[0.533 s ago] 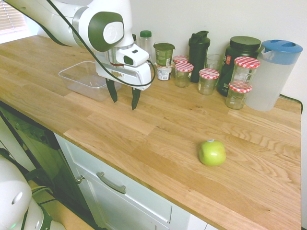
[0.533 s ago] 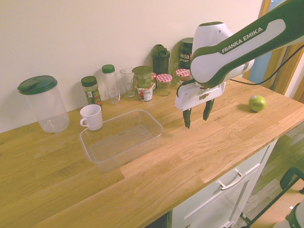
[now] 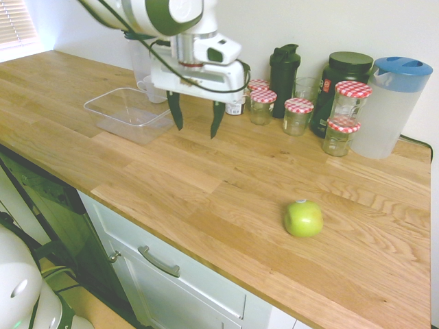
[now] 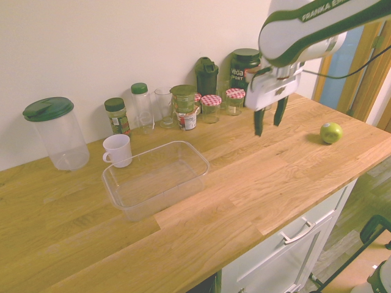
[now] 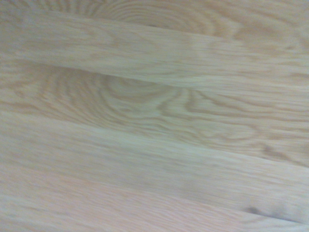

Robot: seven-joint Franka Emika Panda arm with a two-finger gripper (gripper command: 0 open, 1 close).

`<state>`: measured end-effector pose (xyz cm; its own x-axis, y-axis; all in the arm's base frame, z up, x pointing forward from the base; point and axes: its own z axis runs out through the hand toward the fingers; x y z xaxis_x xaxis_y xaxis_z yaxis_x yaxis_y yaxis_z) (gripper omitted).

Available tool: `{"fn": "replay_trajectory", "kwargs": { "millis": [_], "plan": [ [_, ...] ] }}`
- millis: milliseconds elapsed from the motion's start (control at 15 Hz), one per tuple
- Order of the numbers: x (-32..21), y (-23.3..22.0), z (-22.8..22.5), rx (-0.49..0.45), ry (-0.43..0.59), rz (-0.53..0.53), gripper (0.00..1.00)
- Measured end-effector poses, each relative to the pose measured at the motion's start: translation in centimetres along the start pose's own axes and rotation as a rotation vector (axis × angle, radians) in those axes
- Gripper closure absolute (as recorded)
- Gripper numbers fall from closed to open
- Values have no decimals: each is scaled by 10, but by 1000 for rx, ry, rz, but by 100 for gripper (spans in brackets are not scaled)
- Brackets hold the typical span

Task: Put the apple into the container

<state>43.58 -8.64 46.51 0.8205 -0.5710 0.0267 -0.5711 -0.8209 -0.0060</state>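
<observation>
While the apple (image 3: pixel 303 218) is lying on the counter (image 3: pixel 254 257) beyond the gripper (image 3: pixel 196 133), away from the tub (image 3: pixel 130 125), the spread, empty fingers are likely approaching, needing to travel over and descend.

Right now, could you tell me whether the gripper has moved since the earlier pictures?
Yes: in the first exterior view the gripper has shifted away from the clear tub, towards the picture's right, and sits higher.
</observation>
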Motion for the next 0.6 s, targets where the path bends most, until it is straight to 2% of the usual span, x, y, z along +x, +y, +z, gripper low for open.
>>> {"fn": "replay_trajectory", "kwargs": {
  "millis": [133,267,400,600],
  "plan": [
    [28,60,-9,2,7,-77,0],
    [48,113,-7,4,8,-82,0],
    [63,151,5,-2,6,-67,0],
    [80,182,34,-21,1,-47,0]
  ]
}}
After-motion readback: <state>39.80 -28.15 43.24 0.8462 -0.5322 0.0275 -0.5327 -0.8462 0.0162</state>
